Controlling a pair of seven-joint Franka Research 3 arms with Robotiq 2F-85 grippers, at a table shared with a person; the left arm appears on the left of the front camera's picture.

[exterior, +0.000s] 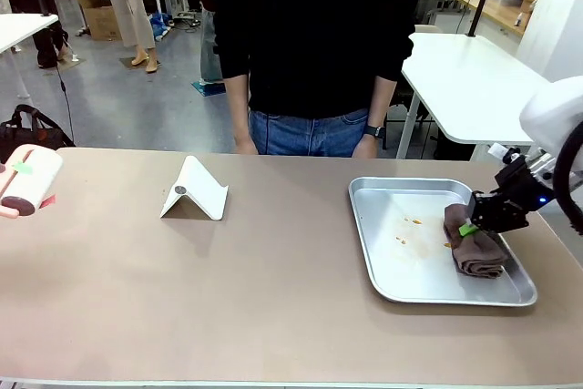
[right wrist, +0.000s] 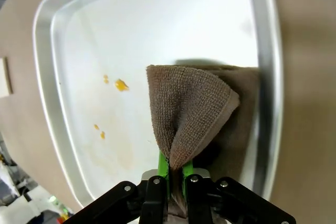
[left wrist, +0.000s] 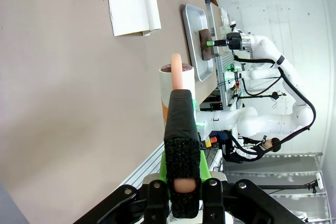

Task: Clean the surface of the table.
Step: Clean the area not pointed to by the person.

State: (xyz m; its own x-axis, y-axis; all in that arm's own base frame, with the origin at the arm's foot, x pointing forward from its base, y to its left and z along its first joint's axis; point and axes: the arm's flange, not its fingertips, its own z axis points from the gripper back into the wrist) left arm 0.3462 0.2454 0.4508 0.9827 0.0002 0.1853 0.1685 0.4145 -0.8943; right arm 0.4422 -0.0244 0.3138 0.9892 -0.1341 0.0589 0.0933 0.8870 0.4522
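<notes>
The tan-brown table [exterior: 228, 298] spreads across the front view. A silver tray [exterior: 373, 261] lies on its right part, with small yellow specks [exterior: 414, 221] and a faint stain inside. My right gripper [exterior: 474, 222] is shut on a brown cloth [exterior: 478, 250] that rests against the tray's right side. In the right wrist view the cloth [right wrist: 189, 108] rises pinched from the gripper [right wrist: 173, 167], with the specks [right wrist: 121, 84] to its left. My left gripper [left wrist: 181, 106] is shut on the pink handle of a white lint roller [left wrist: 176, 77], held above the table's far left [exterior: 27, 184].
A white folded stand [exterior: 194, 190] sits on the table left of centre. A person in a black top [exterior: 310, 43] stands at the far edge, hands down at the sides. A white-topped table [exterior: 474, 79] stands behind on the right. Bare tabletop lies between stand and tray.
</notes>
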